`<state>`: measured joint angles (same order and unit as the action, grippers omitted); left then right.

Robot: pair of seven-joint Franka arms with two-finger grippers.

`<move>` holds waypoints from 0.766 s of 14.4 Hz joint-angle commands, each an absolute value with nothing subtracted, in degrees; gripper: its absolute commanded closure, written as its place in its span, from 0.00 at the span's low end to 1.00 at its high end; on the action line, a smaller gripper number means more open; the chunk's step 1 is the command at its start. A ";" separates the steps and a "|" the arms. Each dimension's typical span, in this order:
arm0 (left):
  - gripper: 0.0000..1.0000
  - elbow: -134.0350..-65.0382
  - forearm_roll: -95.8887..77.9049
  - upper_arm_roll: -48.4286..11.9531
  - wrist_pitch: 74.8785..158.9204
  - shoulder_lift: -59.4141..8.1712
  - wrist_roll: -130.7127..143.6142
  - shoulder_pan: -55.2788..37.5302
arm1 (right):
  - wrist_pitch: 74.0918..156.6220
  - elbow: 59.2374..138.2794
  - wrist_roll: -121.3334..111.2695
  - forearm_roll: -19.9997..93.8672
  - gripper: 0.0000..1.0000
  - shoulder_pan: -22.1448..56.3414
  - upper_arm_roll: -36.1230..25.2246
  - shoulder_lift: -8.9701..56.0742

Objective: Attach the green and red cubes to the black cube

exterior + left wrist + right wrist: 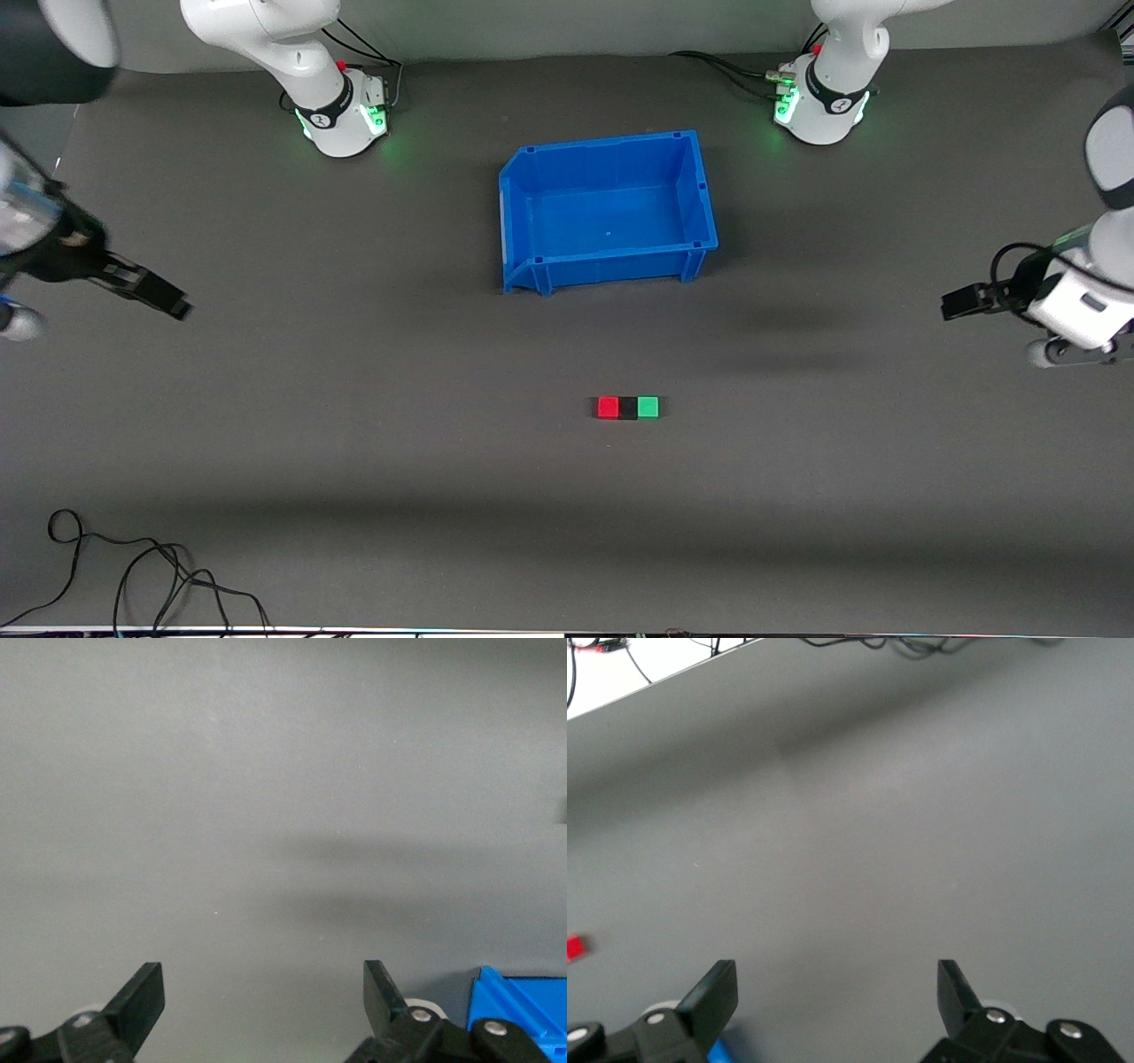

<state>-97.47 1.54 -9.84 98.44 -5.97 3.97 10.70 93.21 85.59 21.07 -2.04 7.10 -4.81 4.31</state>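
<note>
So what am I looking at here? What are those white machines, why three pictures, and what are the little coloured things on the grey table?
The white machines are two robot arms bolted to a table. The large picture looks down from across it; the other two come from cameras on each arm's wrist.

The left gripper hangs over its end of the table, the right gripper over the other. Both have their jaws open and hold nothing.

On the table lie a red cube, a black cube and a green cube, touching in a row, black in the middle. Farther from the front camera sits an empty blue bin. Loose cables trail near the front edge.
</note>
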 commanded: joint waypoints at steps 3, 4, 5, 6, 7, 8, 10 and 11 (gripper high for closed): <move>0.00 -96.08 1.50 -9.67 94.93 0.18 0.44 11.95 | 93.52 87.28 1.52 -2.46 0.00 3.87 -6.49 2.37; 0.00 -93.11 1.49 -9.58 93.27 -0.96 0.61 11.78 | 93.52 87.36 -0.51 -2.03 0.00 3.87 -7.11 2.37; 0.00 -90.90 1.49 -9.67 91.25 -2.36 0.62 11.60 | 93.52 87.36 -1.40 -1.50 0.00 3.78 -7.55 2.37; 0.00 -89.66 1.58 -9.67 89.23 -2.63 0.35 11.69 | 93.34 87.45 -1.67 -1.23 0.00 3.87 -8.17 2.29; 0.00 -89.39 1.93 -9.75 88.43 -2.64 -0.26 11.69 | 93.08 87.36 -1.76 -0.88 0.00 3.95 -8.35 2.37; 0.00 -89.91 2.11 -9.67 88.42 -2.38 -2.44 11.86 | 92.99 87.36 -1.67 -0.27 0.00 4.04 -8.35 2.29; 0.00 -90.44 1.76 -9.49 88.68 -1.85 -5.18 12.13 | 92.99 87.36 -1.41 0.44 0.00 4.04 -8.35 2.29; 0.00 -90.35 1.41 -9.23 88.68 -1.85 -5.19 12.22 | 92.99 87.28 -1.32 0.87 0.00 4.13 -8.35 2.37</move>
